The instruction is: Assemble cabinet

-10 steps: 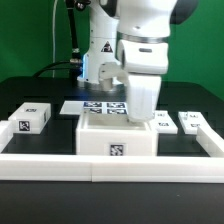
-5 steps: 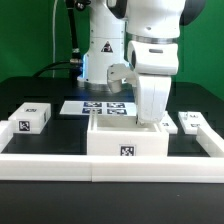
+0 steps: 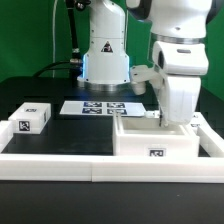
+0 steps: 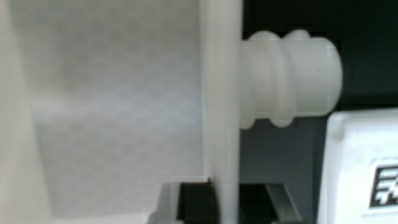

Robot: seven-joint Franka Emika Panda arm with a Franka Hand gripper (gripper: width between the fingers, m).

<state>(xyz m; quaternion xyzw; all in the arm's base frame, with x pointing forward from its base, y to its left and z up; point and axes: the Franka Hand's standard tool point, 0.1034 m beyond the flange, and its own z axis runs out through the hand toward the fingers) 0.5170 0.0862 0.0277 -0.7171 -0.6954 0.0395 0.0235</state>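
The cabinet box, large, white and open-topped with a tag on its front, sits at the exterior view's right against the table's front rim. My gripper reaches down into it and is shut on its back wall. In the wrist view the thin white wall runs between my dark fingers, with my gripper clamped on it. A ribbed white knob sticks out of the wall. A small white tagged block lies at the left. Another tagged block lies beside the box.
The marker board lies flat at the back centre, in front of the arm's base. The low white rim borders the black table's front. The box's right wall stands close to the rim's right side.
My gripper has slid the cabinet box along the front rim from the centre toward the exterior view's right. The small blocks at the right are now partly hidden behind the box and arm.
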